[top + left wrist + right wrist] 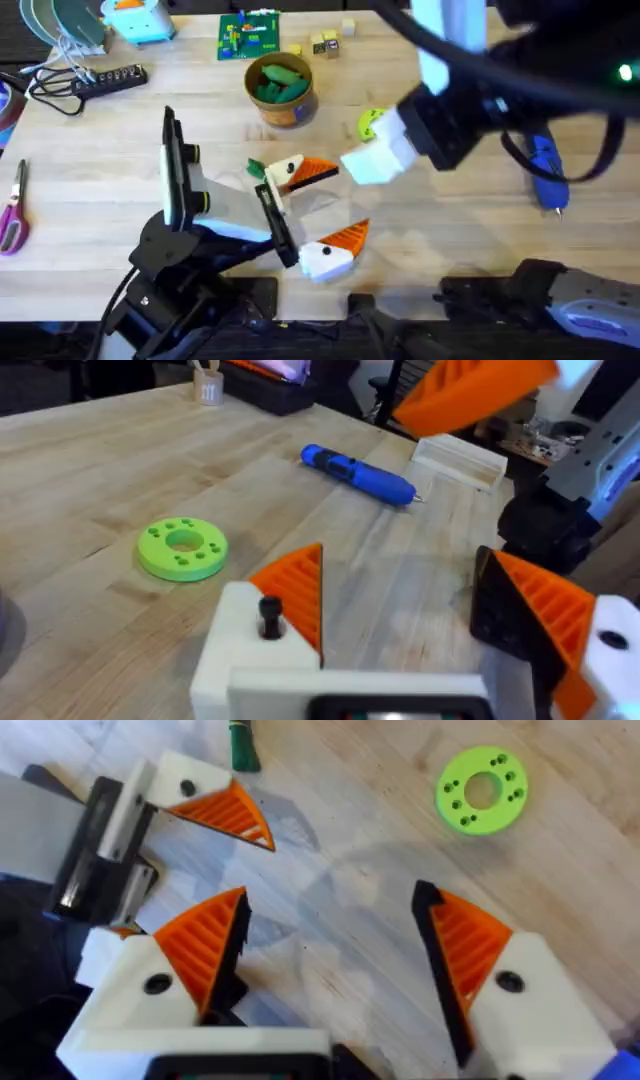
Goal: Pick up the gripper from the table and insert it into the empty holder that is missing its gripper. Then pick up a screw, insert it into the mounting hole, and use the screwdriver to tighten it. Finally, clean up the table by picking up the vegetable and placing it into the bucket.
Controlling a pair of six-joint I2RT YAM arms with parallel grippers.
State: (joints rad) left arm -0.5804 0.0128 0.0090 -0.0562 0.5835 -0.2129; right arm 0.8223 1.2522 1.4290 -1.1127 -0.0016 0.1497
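My left gripper (322, 212) rests low over the middle of the table (90, 150), open, with nothing between its orange pads (296, 592). My right gripper (335, 965) hovers open just above and beyond it, looking down on one left finger (215, 808); in the overhead view the right gripper (378, 160) is a white blur. The dark green vegetable (255, 168) lies on the wood just behind the left gripper. The orange bucket (284, 108) stands farther back with green pieces inside. At the right lies the blue screwdriver (546, 165). The loose gripper and the screws are out of view.
A lime-green disc (370, 122) lies between bucket and right arm. Pink-handled scissors (12, 205) sit at the left edge, a power strip (105, 80) back left, a green board (250, 35) and small blocks (325, 42) at the back. A white tray (460, 460) lies past the screwdriver.
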